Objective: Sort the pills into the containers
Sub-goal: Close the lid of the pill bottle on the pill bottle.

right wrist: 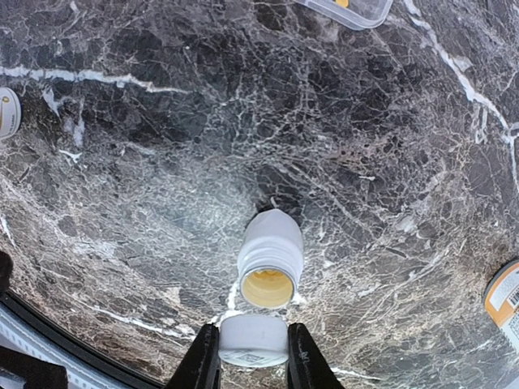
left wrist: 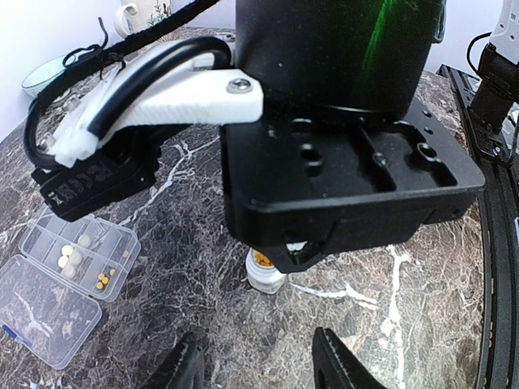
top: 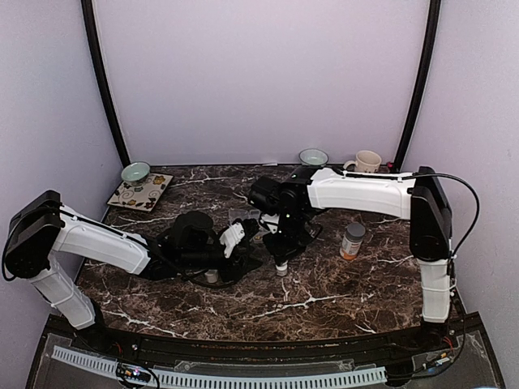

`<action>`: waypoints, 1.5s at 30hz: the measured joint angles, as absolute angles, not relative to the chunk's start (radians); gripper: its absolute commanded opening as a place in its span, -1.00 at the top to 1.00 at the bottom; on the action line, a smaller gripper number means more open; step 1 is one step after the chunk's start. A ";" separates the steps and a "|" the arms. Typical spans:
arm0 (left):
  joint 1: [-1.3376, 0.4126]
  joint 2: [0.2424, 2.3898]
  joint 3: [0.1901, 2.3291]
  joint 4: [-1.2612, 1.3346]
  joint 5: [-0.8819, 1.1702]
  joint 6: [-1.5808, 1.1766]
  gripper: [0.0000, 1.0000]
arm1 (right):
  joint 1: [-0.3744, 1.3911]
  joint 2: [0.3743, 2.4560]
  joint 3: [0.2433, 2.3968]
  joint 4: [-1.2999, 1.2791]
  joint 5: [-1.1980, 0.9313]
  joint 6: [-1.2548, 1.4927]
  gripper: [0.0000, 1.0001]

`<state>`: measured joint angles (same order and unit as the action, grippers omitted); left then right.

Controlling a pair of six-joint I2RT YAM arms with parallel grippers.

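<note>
Arms met mid-table in the overhead shot. The right gripper (top: 280, 253) hung over a small white bottle (top: 281, 268), and the left gripper (top: 235, 241) sat just left of it.

Left wrist cam had its own fingers (left wrist: 188, 365) spread wide with nothing between them. This view showed the pills (left wrist: 70, 255) best: pale round ones lying in compartments of the clear pill box (left wrist: 45, 312), lid flipped open, off to the far left of the bottle.

Right wrist cam caught what the others hid. Its jaws were pinching a white cap (right wrist: 253, 340) close to the open bottle's mouth, which looked yellowish inside.
</note>
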<state>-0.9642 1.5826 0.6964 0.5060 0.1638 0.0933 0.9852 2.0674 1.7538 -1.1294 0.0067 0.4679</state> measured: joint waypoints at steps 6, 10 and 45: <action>-0.964 1.583 0.696 0.506 0.164 0.093 0.04 | 0.976 2.077 1.780 -1.137 0.003 0.461 0.58; -0.964 1.583 0.696 0.506 0.165 0.093 0.04 | 0.971 2.094 1.790 -1.143 0.002 0.454 0.58; -0.964 1.583 0.694 0.527 0.177 0.093 0.04 | 0.955 2.152 1.855 -1.185 -0.008 0.424 0.55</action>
<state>-0.9642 1.5826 0.6945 0.5274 0.1768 0.0925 0.9554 2.1517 1.8545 -1.1851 -0.0082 0.4240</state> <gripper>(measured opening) 0.480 0.249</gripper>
